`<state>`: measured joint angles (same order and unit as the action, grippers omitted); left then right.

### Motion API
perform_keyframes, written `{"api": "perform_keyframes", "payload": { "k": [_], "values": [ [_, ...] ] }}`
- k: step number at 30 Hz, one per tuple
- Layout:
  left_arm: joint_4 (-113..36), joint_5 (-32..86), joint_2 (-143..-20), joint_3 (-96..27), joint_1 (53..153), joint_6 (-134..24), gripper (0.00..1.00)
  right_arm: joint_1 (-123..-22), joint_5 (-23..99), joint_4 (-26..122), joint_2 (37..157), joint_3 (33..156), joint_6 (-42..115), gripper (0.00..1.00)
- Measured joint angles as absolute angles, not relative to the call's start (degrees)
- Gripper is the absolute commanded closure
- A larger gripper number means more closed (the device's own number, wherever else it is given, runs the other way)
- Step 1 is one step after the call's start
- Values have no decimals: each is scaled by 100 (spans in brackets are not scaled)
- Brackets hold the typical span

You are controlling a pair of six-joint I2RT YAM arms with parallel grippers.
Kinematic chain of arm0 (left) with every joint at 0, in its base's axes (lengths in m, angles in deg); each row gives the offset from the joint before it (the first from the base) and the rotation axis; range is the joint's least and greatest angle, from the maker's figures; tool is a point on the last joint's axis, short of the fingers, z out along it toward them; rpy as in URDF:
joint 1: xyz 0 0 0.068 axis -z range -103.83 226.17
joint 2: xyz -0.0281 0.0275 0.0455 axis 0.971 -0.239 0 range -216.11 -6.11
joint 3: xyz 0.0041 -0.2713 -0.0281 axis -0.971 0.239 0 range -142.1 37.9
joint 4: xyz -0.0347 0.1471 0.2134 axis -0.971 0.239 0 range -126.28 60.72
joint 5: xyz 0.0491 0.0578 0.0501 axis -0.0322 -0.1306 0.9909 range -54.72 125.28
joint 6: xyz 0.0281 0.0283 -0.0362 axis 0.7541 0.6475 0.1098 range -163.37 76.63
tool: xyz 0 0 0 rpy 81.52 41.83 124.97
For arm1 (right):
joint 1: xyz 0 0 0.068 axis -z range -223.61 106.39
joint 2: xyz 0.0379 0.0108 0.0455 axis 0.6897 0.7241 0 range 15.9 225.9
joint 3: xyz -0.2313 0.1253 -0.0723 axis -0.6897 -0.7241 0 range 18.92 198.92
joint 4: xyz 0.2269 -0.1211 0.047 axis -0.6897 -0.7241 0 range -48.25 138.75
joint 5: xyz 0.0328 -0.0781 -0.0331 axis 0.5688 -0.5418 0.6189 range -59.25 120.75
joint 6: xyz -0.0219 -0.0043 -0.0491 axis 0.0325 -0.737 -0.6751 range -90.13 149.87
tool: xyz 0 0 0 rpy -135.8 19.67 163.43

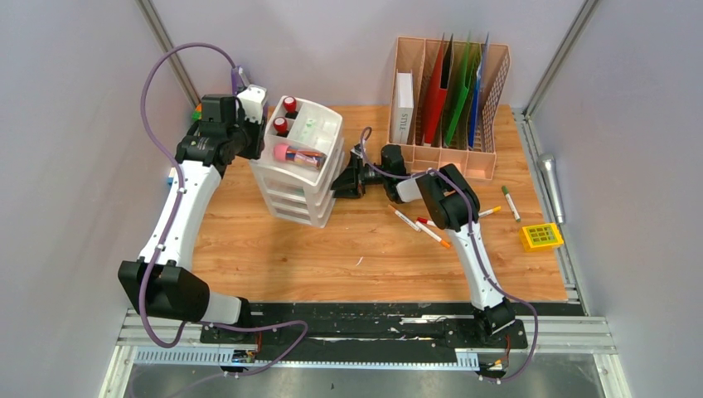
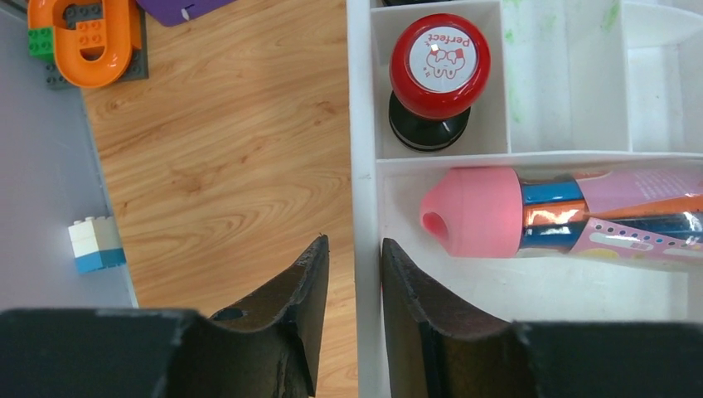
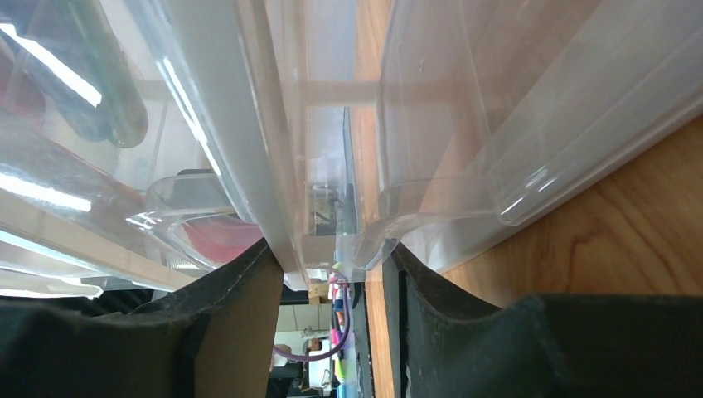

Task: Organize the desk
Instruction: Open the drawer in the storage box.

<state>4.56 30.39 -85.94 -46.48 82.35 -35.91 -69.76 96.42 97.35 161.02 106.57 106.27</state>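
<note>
The desk is a light wood-grain tabletop. A white drawer organizer stands on it left of centre. My left gripper is at its left edge. In the left wrist view the gripper straddles the top tray's white wall and is closing on it. My right gripper is at the organizer's right side. In the right wrist view it is shut on a clear drawer's front lip. Several markers and a yellow box lie on the desk to the right.
The top tray holds a red stamp and a pink-capped tube of pens. A tan file holder with folders stands at the back. An orange brick build and a white-blue brick lie by the left wall.
</note>
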Motion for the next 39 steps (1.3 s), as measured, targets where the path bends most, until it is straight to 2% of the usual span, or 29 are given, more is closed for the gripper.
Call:
{"api": "perform_keyframes", "payload": {
  "k": [5,9,10,20,31,39],
  "values": [
    [461,3011,-8594,-4648,8248,-3575,77,-6956,9635,9746,16089,10616,10627,61],
    [458,2978,-8598,-4646,8257,-3595,97,-6954,9642,9743,16065,10590,10630,57],
    [452,2983,-8603,-4646,8257,-3604,99,-6954,9644,9743,16056,10583,10627,56],
    [351,3105,-8605,-4615,8263,-3593,100,-6851,9686,9746,15927,10365,10564,47],
    [299,3313,-8585,-4576,8263,-3508,100,-6738,9681,9700,15665,10196,10398,45],
    [290,3321,-8583,-4571,8263,-3508,100,-6735,9646,9042,15551,10185,9740,40]
  ]
}}
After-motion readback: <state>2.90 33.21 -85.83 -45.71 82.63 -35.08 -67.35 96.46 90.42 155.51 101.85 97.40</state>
